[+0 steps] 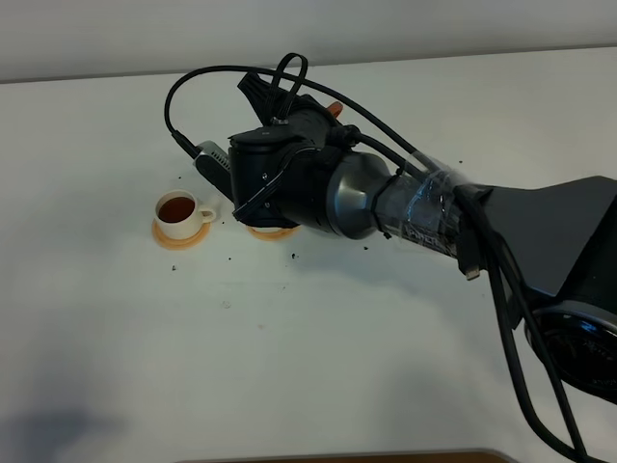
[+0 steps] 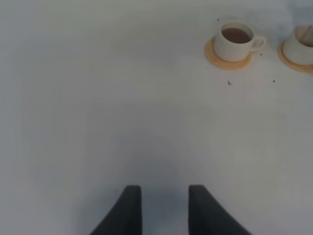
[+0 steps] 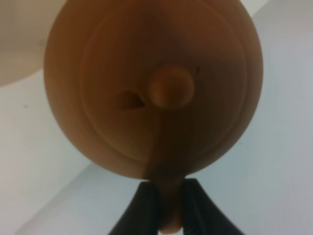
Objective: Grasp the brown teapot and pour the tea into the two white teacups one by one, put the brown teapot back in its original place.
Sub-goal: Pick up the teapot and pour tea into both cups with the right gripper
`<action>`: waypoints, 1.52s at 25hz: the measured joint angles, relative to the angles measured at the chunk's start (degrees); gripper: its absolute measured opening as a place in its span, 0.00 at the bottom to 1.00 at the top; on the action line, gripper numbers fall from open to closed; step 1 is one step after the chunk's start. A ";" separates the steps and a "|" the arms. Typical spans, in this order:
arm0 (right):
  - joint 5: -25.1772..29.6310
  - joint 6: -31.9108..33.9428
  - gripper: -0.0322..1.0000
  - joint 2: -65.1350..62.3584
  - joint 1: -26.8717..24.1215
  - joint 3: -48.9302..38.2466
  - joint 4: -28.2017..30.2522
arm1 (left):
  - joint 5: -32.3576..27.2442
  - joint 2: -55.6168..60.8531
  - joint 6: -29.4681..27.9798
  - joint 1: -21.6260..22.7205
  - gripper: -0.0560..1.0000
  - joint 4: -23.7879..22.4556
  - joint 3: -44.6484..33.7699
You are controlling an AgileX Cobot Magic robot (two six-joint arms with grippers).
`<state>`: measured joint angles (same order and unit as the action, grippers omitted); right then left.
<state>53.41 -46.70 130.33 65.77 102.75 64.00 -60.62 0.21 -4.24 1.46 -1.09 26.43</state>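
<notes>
**Now the right gripper [image 3: 169, 198] clamps the round terracotta orange-brown clay teapot [image 3: 151, 73] by its loop handle**

One dark finger presses on each side of the handle, and the right wrist view looks straight onto the knobbed lid. The curved side of a cream-white teacup shows partly past the pot's body, off to one side. In the high view the right arm reaches across the white table [image 1: 337, 338]. Only a small orange sliver of the pot shows behind the arm there, so I cannot tell whether the pot touches anything below it.

A small cream-white ceramic teacup [image 1: 180, 211] holding brown tea stands on a round orange-tan coaster [image 1: 174, 241], just beside the arm's wrist. A second cup [image 2: 301, 49] of the same kind stands near it on a second coaster [image 2: 291, 61], cut off by the edge of the left wrist view.

The left gripper [image 2: 160, 196] is released. Its two dark fingers stand apart with nothing between them, over bare table well apart from both cups.
</notes>
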 joint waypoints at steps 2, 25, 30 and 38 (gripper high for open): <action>-0.32 -0.16 0.16 0.00 0.18 0.00 0.67 | 0.00 0.00 0.00 0.00 0.31 0.00 0.00; -0.13 -4.02 0.16 0.00 0.24 0.00 2.25 | 0.00 0.00 0.00 0.00 0.31 0.00 0.00; -0.13 -4.52 0.16 0.00 0.24 0.00 2.72 | 0.00 0.00 0.00 0.00 0.31 0.00 0.00; -0.19 -5.94 0.16 0.00 0.24 0.00 3.30 | 0.00 0.00 0.00 0.00 0.31 0.00 0.00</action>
<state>53.22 -52.65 130.33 66.01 102.75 67.30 -60.62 0.21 -4.24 1.46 -1.09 26.43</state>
